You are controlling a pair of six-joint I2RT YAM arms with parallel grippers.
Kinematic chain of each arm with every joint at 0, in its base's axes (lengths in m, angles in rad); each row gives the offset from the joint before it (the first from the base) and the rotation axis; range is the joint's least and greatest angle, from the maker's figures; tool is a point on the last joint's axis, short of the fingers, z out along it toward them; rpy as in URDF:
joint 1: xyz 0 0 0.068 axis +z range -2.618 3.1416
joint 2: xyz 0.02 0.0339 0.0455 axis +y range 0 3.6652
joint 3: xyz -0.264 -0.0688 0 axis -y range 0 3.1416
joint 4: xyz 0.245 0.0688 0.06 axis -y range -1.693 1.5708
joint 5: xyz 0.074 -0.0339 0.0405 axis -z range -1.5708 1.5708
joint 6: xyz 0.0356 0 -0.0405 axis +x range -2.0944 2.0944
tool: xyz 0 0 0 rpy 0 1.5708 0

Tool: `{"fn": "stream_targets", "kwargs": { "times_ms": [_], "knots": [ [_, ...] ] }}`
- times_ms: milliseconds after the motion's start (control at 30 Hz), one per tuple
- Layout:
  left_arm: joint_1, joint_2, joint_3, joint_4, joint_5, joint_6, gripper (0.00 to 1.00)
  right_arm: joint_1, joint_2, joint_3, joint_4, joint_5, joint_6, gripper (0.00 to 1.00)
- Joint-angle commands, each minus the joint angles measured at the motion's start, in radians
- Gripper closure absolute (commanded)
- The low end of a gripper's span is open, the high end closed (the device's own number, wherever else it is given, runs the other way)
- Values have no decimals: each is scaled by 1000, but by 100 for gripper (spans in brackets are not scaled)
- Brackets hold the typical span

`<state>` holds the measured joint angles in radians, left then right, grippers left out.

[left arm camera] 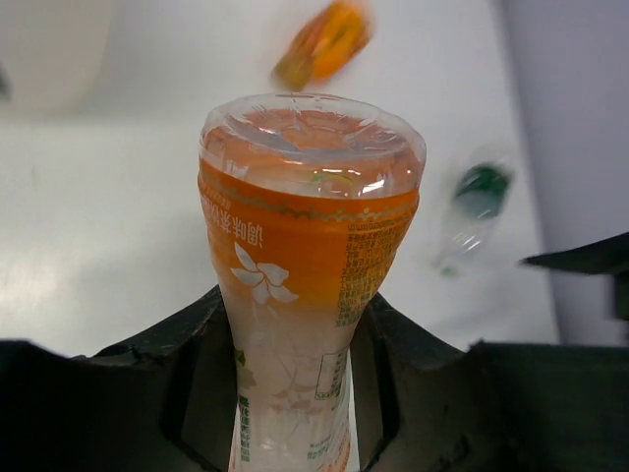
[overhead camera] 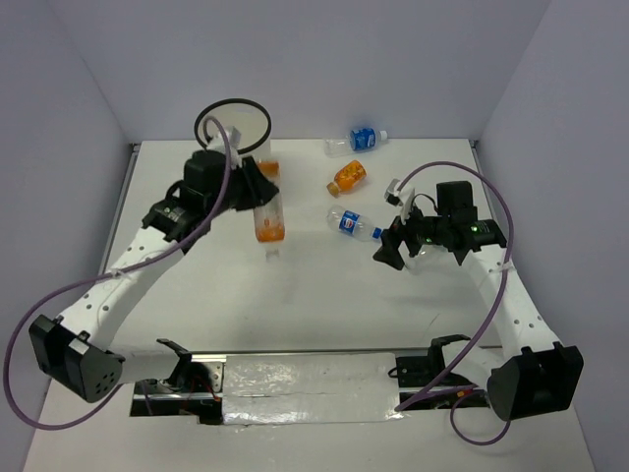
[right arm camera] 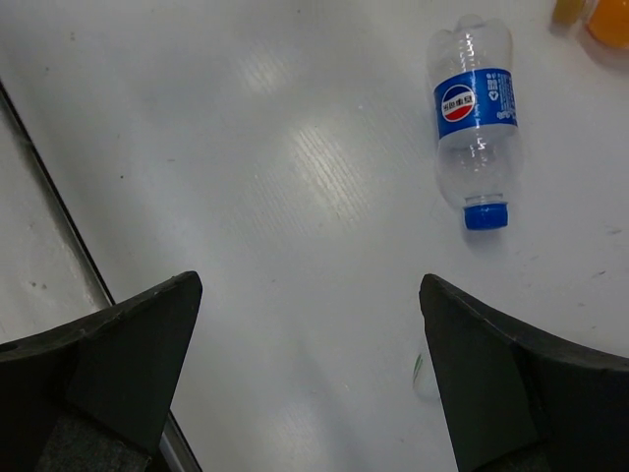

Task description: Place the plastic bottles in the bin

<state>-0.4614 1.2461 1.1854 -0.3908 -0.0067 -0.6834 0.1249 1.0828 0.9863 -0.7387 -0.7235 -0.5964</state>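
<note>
My right gripper (right arm camera: 310,334) gapes wide, a Pepsi bottle (overhead camera: 354,224) lying just left. My left gripper (overhead camera: 257,187) clamps an orange-drink bottle (overhead camera: 268,224). Beyond lie a second orange bottle (overhead camera: 349,176), a blue-labelled bottle (overhead camera: 359,141), then the bin (overhead camera: 236,101) at far left.

In the left wrist view the bottom edge cuts off the lower part of the held orange bottle (left arm camera: 310,236), so its cap is not seen. Behind it the second orange bottle (left arm camera: 322,41) and the green-capped bottle (left arm camera: 479,197) are blurred. The right wrist view shows only a corner of the second orange bottle at its top edge. From above, the left arm (overhead camera: 197,192) hides most of the bin (overhead camera: 233,101).
</note>
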Motion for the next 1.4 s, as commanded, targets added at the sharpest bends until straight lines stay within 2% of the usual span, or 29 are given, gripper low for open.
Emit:
{"fn": "stream_targets", "kwargs": {
  "times_ms": [0, 133, 333, 467, 567, 667, 700, 767, 800, 867, 1067, 1167, 1367],
  "knots": [
    [12, 7, 179, 177, 11, 76, 92, 2, -24, 14, 61, -47, -10, 0],
    [93, 104, 383, 337, -55, 122, 94, 4, -14, 32, 68, -63, -5, 0],
    [188, 300, 520, 697, -297, 217, 96, 5, -17, 52, 81, -71, 4, 0],
    [216, 461, 654, 741, -447, 339, 97, 5, -29, 51, 97, -77, 12, 0],
    [225, 559, 717, 727, -476, 429, 96, 5, -35, 43, 113, -76, 23, 0],
    [230, 575, 649, 791, -504, 473, 84, 4, -40, 35, 133, -67, 35, 0],
    [230, 576, 637, 788, -527, 472, 68, 5, -38, 34, 139, -57, 43, 0],
    [231, 579, 626, 755, -530, 466, 48, 2, -34, 38, 150, -45, 50, 0],
    [233, 572, 617, 753, -521, 461, 23, 4, -23, 40, 150, -31, 53, 0],
    [233, 566, 609, 725, -497, 446, 3, 5, 3, 55, 144, -22, 53, 0],
    [233, 538, 680, 595, -420, 394, 1, 22, 150, 149, 59, 24, -58, 0],
    [233, 506, 692, 538, -377, 367, 0, 48, 245, 199, 45, 107, -97, 0],
    [237, 386, 614, 403, -302, 320, 1, 111, 416, 279, 65, 212, -108, 0]
  ]
}}
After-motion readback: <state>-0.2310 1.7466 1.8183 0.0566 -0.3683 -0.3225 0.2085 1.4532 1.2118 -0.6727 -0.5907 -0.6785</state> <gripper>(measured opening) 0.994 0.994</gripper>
